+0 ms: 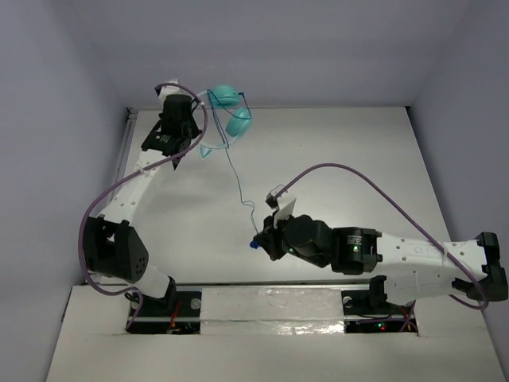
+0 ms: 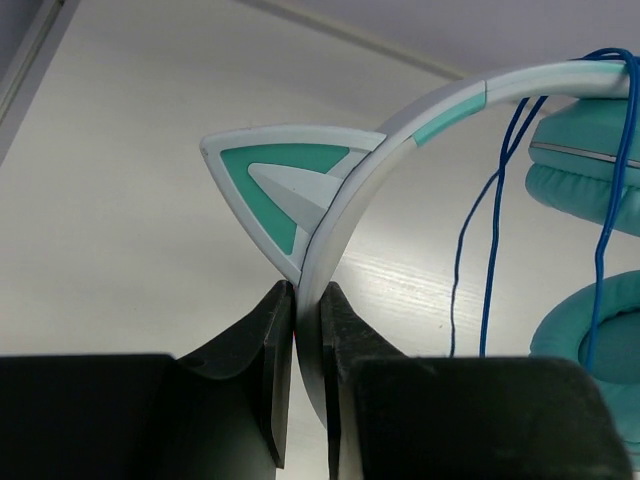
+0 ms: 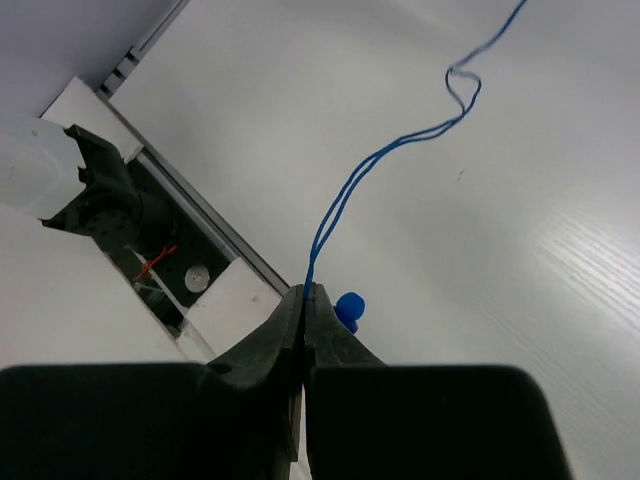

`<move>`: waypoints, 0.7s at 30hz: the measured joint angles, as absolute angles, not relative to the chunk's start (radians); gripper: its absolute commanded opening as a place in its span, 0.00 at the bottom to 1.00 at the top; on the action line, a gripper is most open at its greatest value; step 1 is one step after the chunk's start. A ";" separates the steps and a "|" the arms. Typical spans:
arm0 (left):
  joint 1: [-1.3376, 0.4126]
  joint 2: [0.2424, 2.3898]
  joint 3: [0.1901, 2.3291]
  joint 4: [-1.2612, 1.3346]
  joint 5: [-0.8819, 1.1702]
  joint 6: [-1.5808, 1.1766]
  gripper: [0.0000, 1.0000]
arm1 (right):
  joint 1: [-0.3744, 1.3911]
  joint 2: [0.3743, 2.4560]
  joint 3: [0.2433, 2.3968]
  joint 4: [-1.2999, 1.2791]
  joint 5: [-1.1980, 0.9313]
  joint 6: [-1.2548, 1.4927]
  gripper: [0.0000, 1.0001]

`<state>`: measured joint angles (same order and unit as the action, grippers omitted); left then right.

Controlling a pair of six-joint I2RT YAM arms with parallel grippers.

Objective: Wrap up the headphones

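Note:
The teal headphones (image 1: 231, 111) are held up at the far left of the table. My left gripper (image 1: 191, 131) is shut on their pale headband (image 2: 345, 205), next to a teal cat-ear piece (image 2: 275, 180). Both teal cups (image 2: 585, 180) hang to the right, with blue cord loops (image 2: 490, 250) over them. The thin dark-blue cord (image 1: 237, 183) runs down from the headphones to my right gripper (image 1: 258, 243), which is shut on it. In the right wrist view the doubled cord (image 3: 345, 200) enters the shut jaws and the blue plug (image 3: 349, 308) sticks out beside them.
The white tabletop (image 1: 342, 151) is walled at the back and sides. Purple arm cables (image 1: 350, 171) arc above both arms. The table's front edge and the arm base mounts (image 3: 150, 265) lie close below my right gripper.

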<state>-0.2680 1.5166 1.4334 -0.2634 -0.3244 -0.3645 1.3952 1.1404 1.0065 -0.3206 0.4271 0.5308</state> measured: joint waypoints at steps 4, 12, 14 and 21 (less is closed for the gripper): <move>-0.302 1.516 1.335 -0.220 -0.356 -0.381 0.00 | 1.396 1.141 1.106 -0.409 0.464 0.473 0.00; -0.453 1.517 1.210 -0.150 -0.406 -0.402 0.00 | 1.396 1.134 1.254 -0.496 0.551 0.353 0.00; -0.495 1.517 1.188 -0.138 -0.421 -0.402 0.00 | 1.396 1.128 1.275 -0.501 0.582 0.325 0.00; -0.603 1.518 1.100 -0.069 -0.397 -0.404 0.00 | 1.396 1.105 1.293 -0.491 0.691 0.242 0.00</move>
<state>-0.6025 1.5177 1.0996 -0.0692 -0.3965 -0.4038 1.3956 1.1046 1.2930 -0.4911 0.6910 0.2417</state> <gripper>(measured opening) 0.095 0.029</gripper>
